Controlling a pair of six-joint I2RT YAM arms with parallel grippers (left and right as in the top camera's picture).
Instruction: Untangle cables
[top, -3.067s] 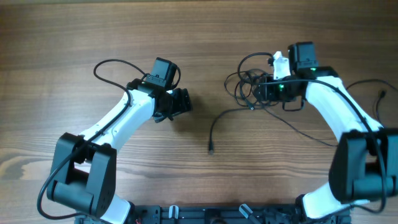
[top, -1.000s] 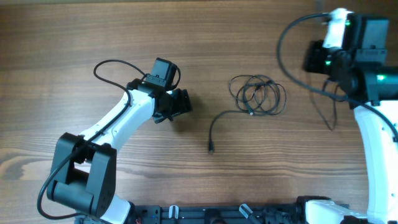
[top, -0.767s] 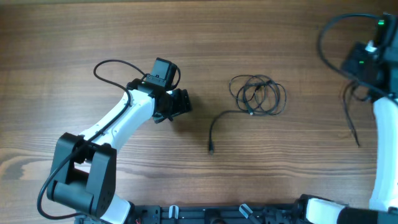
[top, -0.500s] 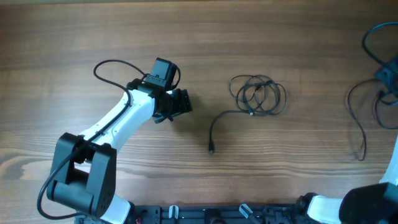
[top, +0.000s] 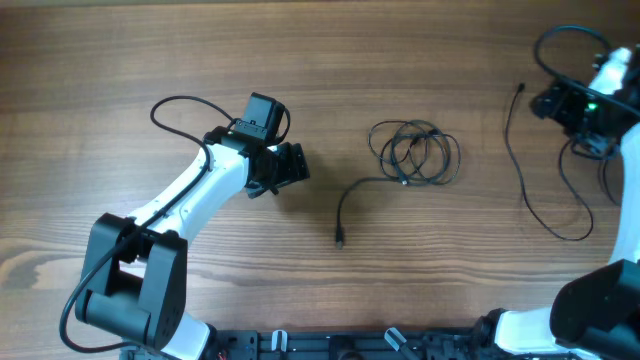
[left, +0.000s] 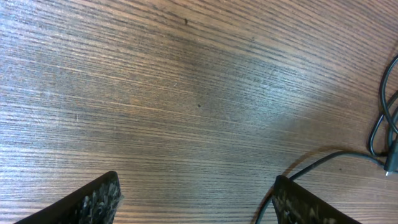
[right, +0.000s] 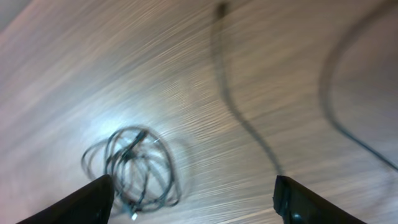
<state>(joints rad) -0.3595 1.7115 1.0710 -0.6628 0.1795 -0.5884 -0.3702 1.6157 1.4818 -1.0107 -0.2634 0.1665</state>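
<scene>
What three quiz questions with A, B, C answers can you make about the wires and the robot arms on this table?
1. Where is the coiled bundle of cables?
A. On the floor.
B. On the table, near its middle.
C. Hanging off the edge.

2. What colour are the cables?
A. Dark grey-black.
B. Red.
C. Yellow.

3. How is the left end effector?
A. Shut on a plug.
B. Shut on a cable.
C. Open, holding nothing.

Answers:
1 B, because the overhead view shows the coil lying flat on the wood mid-table.
2 A, because every cord looks dark against the brown wood.
3 C, because the left wrist view shows its fingers wide apart with nothing gripped between them.
</scene>
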